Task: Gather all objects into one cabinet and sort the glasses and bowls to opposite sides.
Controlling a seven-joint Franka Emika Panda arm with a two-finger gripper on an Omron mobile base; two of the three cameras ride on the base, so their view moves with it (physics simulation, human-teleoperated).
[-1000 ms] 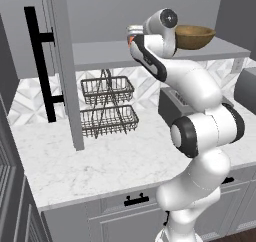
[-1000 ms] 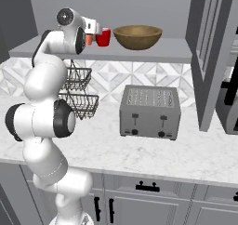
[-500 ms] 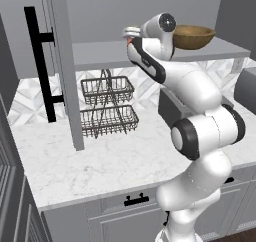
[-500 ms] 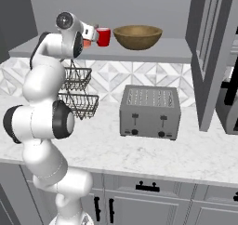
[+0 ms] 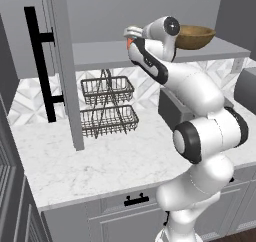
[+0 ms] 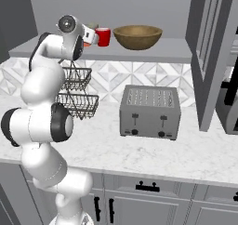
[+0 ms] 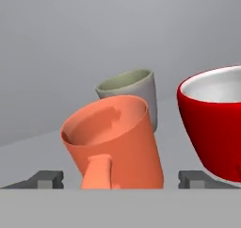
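Observation:
On the grey cabinet shelf (image 6: 176, 52) my gripper (image 7: 120, 179) stands open around the orange mug (image 7: 117, 142), its fingertips (image 7: 47, 179) wide apart with a gap on each side of the mug. The mug's handle faces the camera and it looks tilted in the hand view. A grey mug (image 7: 134, 88) stands just behind it. The red cup (image 7: 214, 123) is close on the right. In the right base view, my gripper (image 6: 90, 36) is left of the red cup (image 6: 103, 36), and the wide wooden bowl (image 6: 137, 36) sits further right on the same shelf.
The cabinet door (image 5: 62, 66) with its black bar handle (image 5: 40, 61) stands open left of the arm. Under the shelf, a two-tier wire basket (image 5: 107, 106) and a toaster (image 6: 149, 111) sit on the marble counter (image 5: 100, 166). Another open door (image 6: 209, 56) hangs at the right.
The jaws are still wide open, around the orange mug on the shelf. The hand has shifted only slightly.

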